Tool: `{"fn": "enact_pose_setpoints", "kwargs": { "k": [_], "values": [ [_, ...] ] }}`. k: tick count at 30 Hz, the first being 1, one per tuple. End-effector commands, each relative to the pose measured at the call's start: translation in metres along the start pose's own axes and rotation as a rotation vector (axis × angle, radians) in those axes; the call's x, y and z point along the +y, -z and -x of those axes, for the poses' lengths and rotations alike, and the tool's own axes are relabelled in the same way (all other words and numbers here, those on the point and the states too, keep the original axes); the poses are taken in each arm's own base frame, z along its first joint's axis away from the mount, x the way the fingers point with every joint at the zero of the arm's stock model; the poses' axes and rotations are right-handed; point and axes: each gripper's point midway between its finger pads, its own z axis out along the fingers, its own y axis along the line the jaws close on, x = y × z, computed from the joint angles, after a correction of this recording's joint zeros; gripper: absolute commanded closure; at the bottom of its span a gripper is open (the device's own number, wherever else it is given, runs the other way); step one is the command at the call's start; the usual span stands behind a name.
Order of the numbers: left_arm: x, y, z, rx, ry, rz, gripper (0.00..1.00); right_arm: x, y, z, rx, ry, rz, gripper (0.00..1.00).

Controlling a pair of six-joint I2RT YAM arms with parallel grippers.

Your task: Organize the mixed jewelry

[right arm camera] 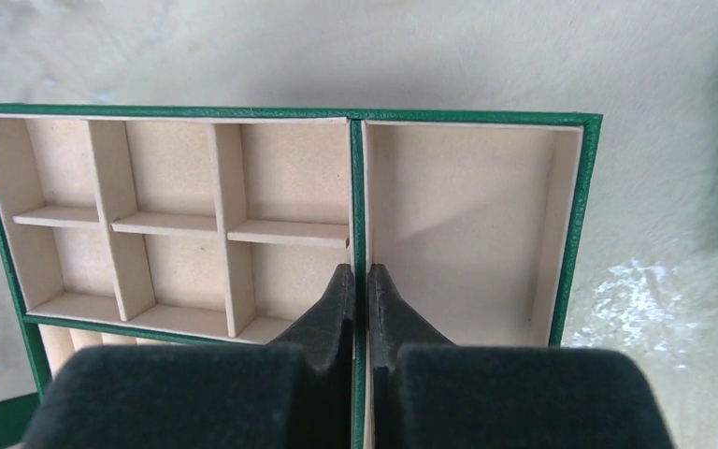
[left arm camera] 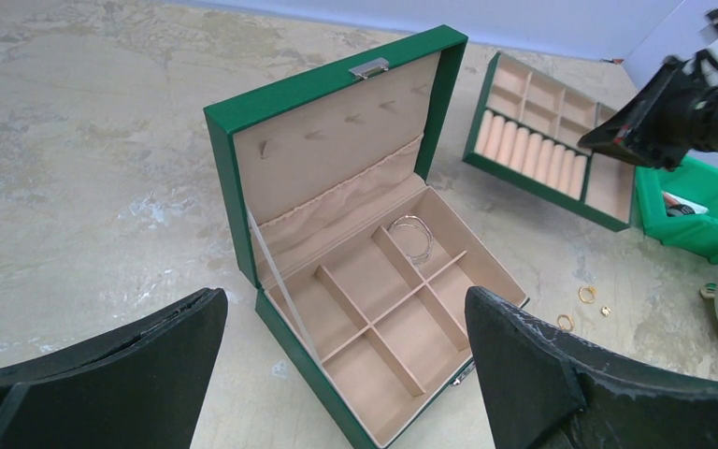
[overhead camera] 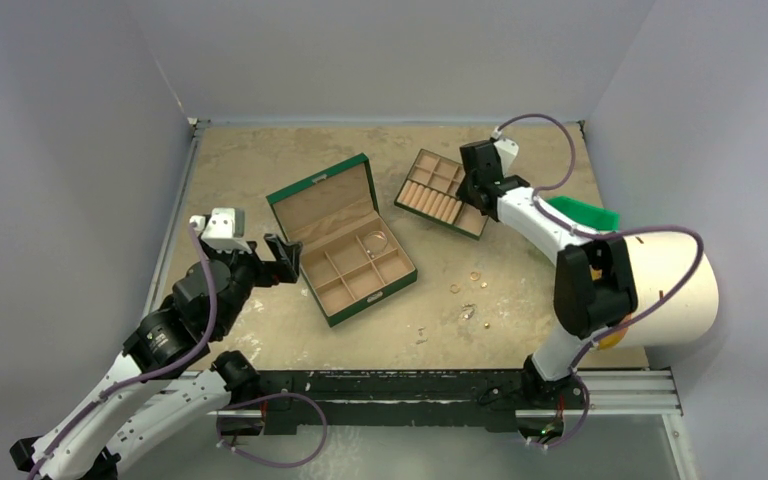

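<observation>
The mixed jewelry lies partly on the table: small rings (overhead camera: 475,275) and tiny studs (overhead camera: 421,332), gold-looking in the left wrist view (left arm camera: 586,294). A thin wire hoop (left arm camera: 412,236) rests in a back compartment of the open green box (overhead camera: 325,200). My right gripper (right arm camera: 360,281) is shut on the green dividing wall (right arm camera: 356,187) of the tan slotted tray (overhead camera: 430,190), one finger on each side. My left gripper (left arm camera: 346,374) stands wide open, with nothing between its fingers, just left of the box (left arm camera: 327,140).
A green bin (overhead camera: 585,212) sits at the right edge behind the right arm, next to a big white cylinder (overhead camera: 665,285). Grey walls close in the table on three sides. A black rail (overhead camera: 410,385) runs along the near edge.
</observation>
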Motion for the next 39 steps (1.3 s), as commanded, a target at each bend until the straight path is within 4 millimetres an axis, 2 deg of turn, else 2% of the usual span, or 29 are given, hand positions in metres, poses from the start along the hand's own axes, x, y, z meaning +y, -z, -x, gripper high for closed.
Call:
{"fn": "enact_pose_setpoints", "kwargs": {
  "k": [1, 5, 10, 19, 24, 30, 39],
  "values": [
    [-0.001, 0.004, 0.023, -0.064, 0.046, 0.001, 0.01, -0.002, 0.033, 0.044, -0.142, 0.026, 0.025, 1.0],
    [0.0, 0.005, 0.023, -0.066, 0.05, 0.007, 0.01, 0.002, 0.058, 0.053, -0.158, 0.069, 0.102, 1.0],
    [0.003, 0.007, 0.026, -0.078, 0.056, 0.019, 0.01, 0.015, 0.093, 0.051, -0.149, 0.164, 0.266, 1.0],
    [0.014, 0.018, 0.036, -0.128, 0.089, 0.047, 0.02, 0.05, 0.152, 0.025, -0.079, 0.347, 0.487, 1.0],
    [0.021, 0.021, 0.04, -0.152, 0.103, 0.069, 0.02, 0.081, 0.18, 0.001, -0.072, 0.483, 0.578, 1.0],
    [0.025, 0.023, 0.043, -0.165, 0.112, 0.087, 0.02, 0.114, 0.19, -0.029, -0.02, 0.614, 0.688, 1.0],
    [0.028, 0.024, 0.044, -0.171, 0.113, 0.103, 0.02, 0.157, 0.179, -0.072, 0.059, 0.733, 0.734, 1.0]
  ]
}}
